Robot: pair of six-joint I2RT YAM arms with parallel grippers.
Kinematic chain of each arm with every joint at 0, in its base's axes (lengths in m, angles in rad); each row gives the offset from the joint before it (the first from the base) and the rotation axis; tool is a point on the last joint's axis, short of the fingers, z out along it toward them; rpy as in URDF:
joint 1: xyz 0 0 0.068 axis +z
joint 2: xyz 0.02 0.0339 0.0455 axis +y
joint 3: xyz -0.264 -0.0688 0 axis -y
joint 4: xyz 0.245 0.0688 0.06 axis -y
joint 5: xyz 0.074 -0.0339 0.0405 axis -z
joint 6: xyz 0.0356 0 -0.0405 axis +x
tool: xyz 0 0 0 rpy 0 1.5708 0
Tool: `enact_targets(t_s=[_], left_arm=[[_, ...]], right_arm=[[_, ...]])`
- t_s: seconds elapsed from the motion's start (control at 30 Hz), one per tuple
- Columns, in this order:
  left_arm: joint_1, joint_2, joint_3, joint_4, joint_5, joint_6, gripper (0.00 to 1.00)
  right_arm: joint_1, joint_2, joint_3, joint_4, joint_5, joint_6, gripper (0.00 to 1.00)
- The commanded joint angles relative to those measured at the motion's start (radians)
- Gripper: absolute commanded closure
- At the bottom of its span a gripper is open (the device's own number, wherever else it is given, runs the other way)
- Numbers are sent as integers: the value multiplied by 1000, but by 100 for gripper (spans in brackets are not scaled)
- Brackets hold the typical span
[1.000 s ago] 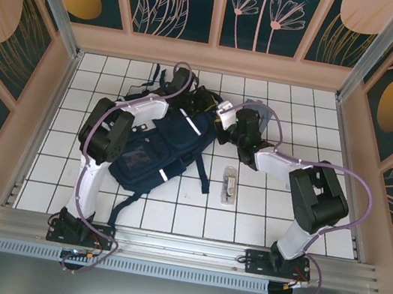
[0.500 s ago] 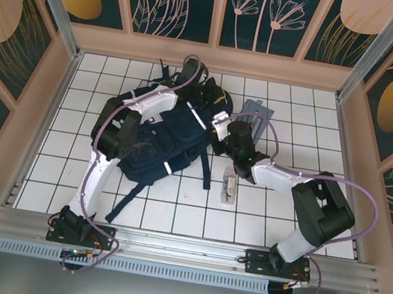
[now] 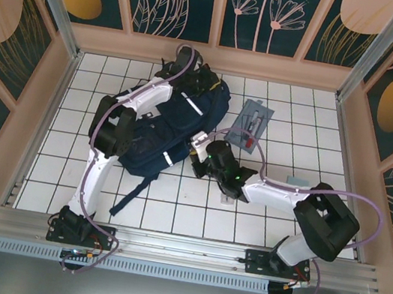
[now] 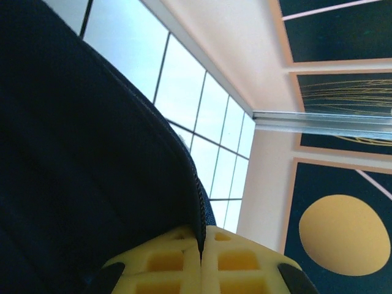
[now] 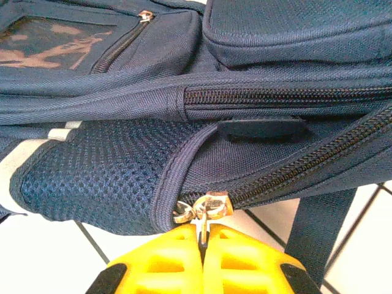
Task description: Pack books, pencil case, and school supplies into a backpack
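The navy backpack (image 3: 158, 139) lies on the tiled floor, left of centre. My left gripper (image 3: 199, 80) is at its far end, shut on a zippered fabric edge (image 4: 197, 202) of the backpack (image 4: 73, 153). My right gripper (image 3: 197, 155) is at the bag's right side, shut on a metal zipper pull (image 5: 207, 208) at the end of a zipper beside the mesh pocket (image 5: 92, 171). The grey pencil case (image 3: 253, 125), with red and dark pens on it, lies to the right of the bag. The books are out of view. The school supplies are hidden under my right arm.
Loose dark straps (image 3: 126, 199) trail from the backpack toward the near edge. The pen's walls (image 3: 212, 57) stand close behind the bag's far end. A small grey patch (image 3: 297, 181) lies on the tiles at right. Bare tiles (image 3: 169, 214) stretch between the two arm bases.
My right gripper has travelled from the bag's far right corner down its side toward me and left, with the zipper pull. The backpack shifted back and turned. The pencil case became uncovered.
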Motion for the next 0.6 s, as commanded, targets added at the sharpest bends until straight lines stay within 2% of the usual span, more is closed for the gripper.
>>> enact_targets(t_s=[0.0, 0.13, 0.2, 0.23, 0.27, 0.3, 0.33, 0.47, 0.5, 0.53, 0.57], left_arm=[[39, 5, 70, 160, -118, -12, 100], [41, 12, 85, 155, -111, -6, 100], [41, 6, 76, 153, -93, 4, 100], [41, 0, 62, 156, -82, 9, 100], [39, -12, 35, 165, -67, 15, 100], [38, -28, 7, 177, -56, 19, 100], [35, -48, -38, 196, -44, 26, 100], [28, -140, -218, 304, -4, 48, 100], [28, -161, -246, 315, 7, 55, 100], [27, -184, -277, 322, 16, 66, 100], [26, -211, -310, 330, 19, 76, 90]], right_arm=[[95, 14, 19, -28, -151, 56, 100], [123, 13, 19, -26, -146, 82, 100], [121, 8, 28, -54, -97, 92, 100], [116, 4, 32, -74, -78, 89, 91], [107, -2, 38, -100, -68, 85, 73], [97, -9, 42, -124, -70, 81, 61], [80, -16, 46, -157, -83, 73, 51], [-30, -56, 48, -264, -199, 63, 36], [-61, -71, 45, -275, -227, 72, 21], [-98, -93, 41, -279, -253, 80, 20], [-131, -115, 37, -276, -273, 81, 20]])
